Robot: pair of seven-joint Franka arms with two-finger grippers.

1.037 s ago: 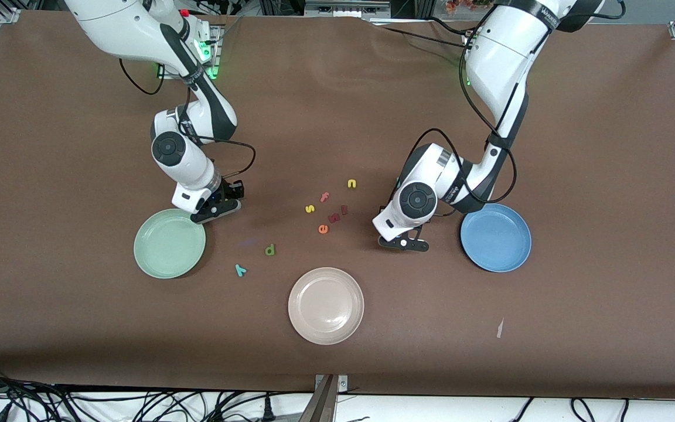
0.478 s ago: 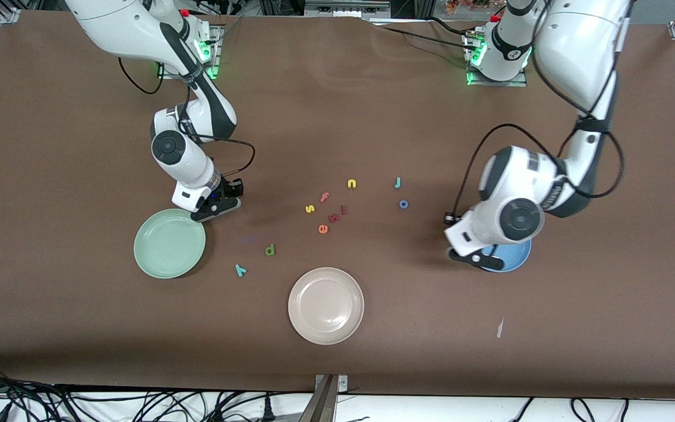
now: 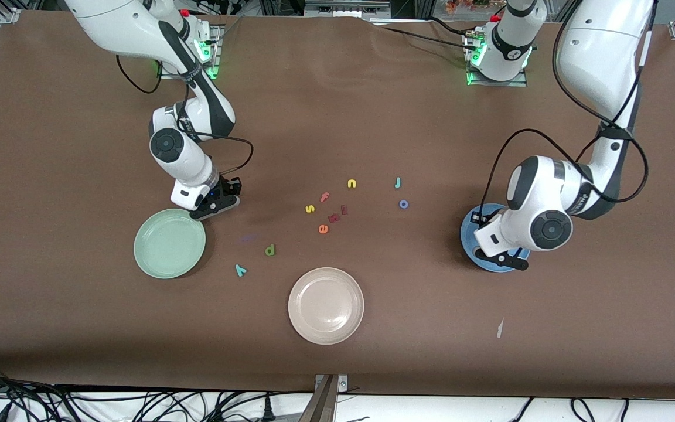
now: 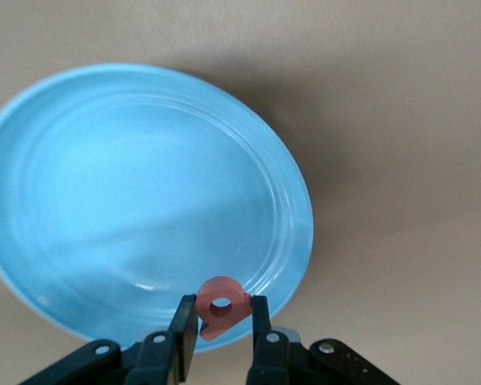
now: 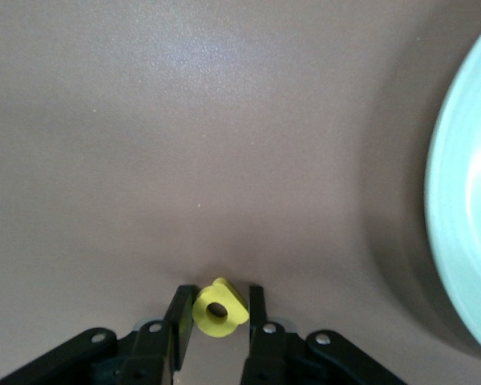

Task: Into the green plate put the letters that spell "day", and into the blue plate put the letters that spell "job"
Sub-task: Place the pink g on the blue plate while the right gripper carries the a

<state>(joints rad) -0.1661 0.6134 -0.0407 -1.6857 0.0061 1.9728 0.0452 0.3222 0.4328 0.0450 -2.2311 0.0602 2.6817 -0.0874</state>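
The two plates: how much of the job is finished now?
Done: nothing; the green plate is empty, and no letter shows in the blue plate. In hand: the left claw holds the b over the blue plate; the right claw holds the a beside the green plate. Left: d, y, j, o.

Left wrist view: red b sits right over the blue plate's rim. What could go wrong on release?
The left pincer holds the red b over the blue plate's edge, not its middle; dropped here, it may bounce out. The right pincer holds the yellow a over bare table, beside the green plate.
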